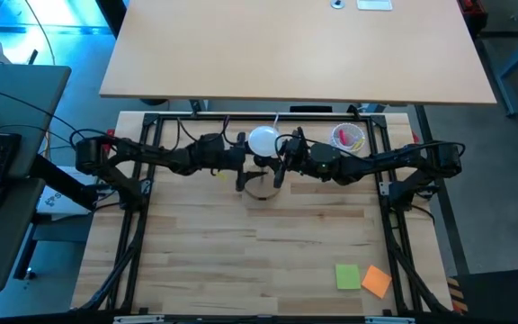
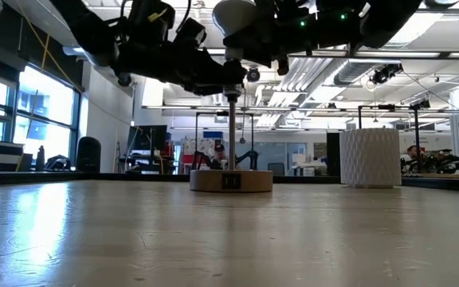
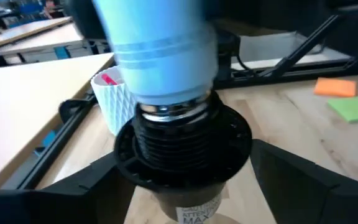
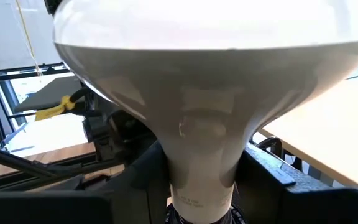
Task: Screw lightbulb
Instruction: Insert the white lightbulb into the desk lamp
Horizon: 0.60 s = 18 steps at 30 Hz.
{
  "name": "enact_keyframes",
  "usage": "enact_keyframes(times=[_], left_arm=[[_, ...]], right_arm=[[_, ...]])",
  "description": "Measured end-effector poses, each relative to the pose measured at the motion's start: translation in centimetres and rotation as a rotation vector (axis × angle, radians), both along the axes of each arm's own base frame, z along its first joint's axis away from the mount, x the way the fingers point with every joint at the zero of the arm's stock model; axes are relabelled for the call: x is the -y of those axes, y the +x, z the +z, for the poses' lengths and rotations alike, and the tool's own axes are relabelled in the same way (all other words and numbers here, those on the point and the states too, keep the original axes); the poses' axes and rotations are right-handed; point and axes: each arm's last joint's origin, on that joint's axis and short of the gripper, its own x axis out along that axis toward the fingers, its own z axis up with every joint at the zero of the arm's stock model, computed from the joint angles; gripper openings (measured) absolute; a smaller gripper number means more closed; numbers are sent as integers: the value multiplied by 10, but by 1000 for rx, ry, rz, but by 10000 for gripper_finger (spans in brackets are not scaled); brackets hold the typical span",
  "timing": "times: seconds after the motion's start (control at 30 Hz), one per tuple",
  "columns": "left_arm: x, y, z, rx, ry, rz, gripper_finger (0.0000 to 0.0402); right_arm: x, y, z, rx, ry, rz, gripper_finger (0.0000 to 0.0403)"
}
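Observation:
The white lightbulb [image 1: 263,139] stands upright, its metal screw base [image 3: 173,112] sitting in the black socket [image 3: 182,155]. The socket tops a thin post [image 2: 232,131] on a round wooden stand [image 2: 231,180]. My right gripper [image 4: 201,186] comes in level from the table's right and is shut on the bulb. My left gripper [image 3: 185,193] comes in from the table's left [image 1: 244,165] and is open. Its fingers [image 3: 73,193] stand on either side of the socket's collar. My right gripper pinches the lightbulb's narrow neck [image 4: 201,155], just above the screw base, between its two fingers [image 4: 135,180]. The fingers come level from the table's right. The bulb stays upright with its globe above the fingers and its base in the socket.
A white ribbed cup [image 1: 348,137] with pink items stands to the far right of the stand. A green sticky note [image 1: 347,275] and an orange one [image 1: 377,281] lie near the front right. A second light tabletop [image 1: 295,54] lies beyond the far edge.

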Motion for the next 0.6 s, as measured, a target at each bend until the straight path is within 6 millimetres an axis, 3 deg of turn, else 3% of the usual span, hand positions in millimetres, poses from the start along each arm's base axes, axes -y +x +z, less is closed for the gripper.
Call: enact_keyframes(times=[0.27, 0.6], left_arm=[[6, 2, 0, 6, -60, 64, 162], [42, 9, 0, 43, -14, 316, 162]], right_arm=[[0, 0, 0, -1, 0, 5, 142], [-2, 0, 0, 7, 10, 12, 142]])
